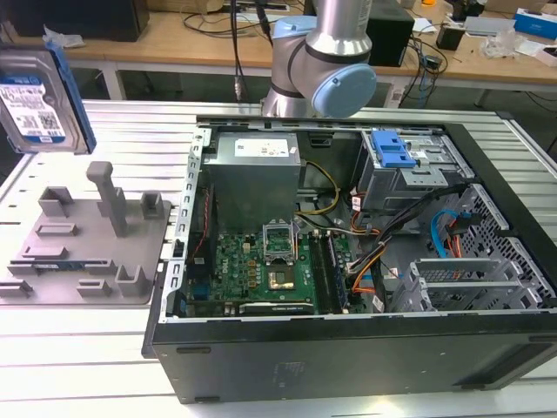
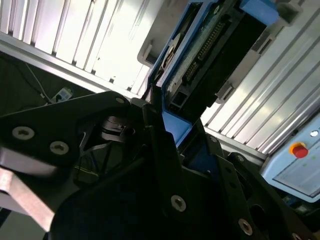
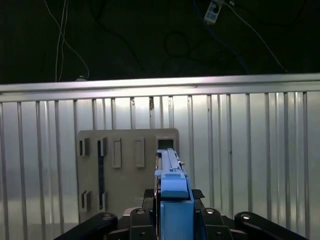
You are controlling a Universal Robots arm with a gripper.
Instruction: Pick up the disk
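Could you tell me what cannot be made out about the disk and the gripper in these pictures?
- Exterior view: the disk is cut off by the picture's left edge, so what holds it is out of frame.
- Second wrist view: the gripper body hides the disk's lower end.
- First wrist view: the disk is edge-on, so its label is hidden, and it covers part of the grey holder.

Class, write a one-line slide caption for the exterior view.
Disk lifted above the grey holder, beside an open computer case.
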